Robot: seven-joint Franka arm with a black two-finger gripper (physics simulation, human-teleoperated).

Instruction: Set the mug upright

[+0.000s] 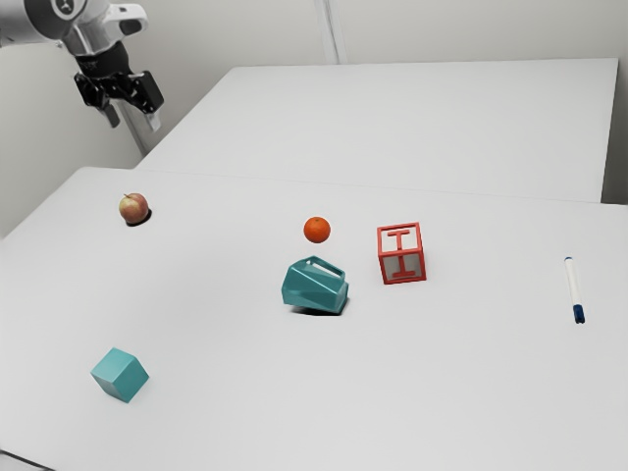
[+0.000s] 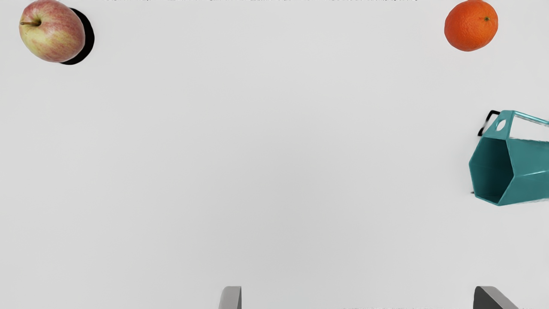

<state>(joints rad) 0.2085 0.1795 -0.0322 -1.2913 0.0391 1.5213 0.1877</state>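
Mug [image 1: 315, 287] lies sideways on the counter [image 1: 235, 402], the orange [image 1: 317, 230] at its twelve o'clock in the exterior view; probably light, rigid, slick-faceted, best gripped across its body. Jaws stand wide open, empty.

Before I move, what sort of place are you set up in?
Likely a robotics test area: my open gripper over a white table, a tipped mug and an apple lying apart on it, plain pale walls behind.
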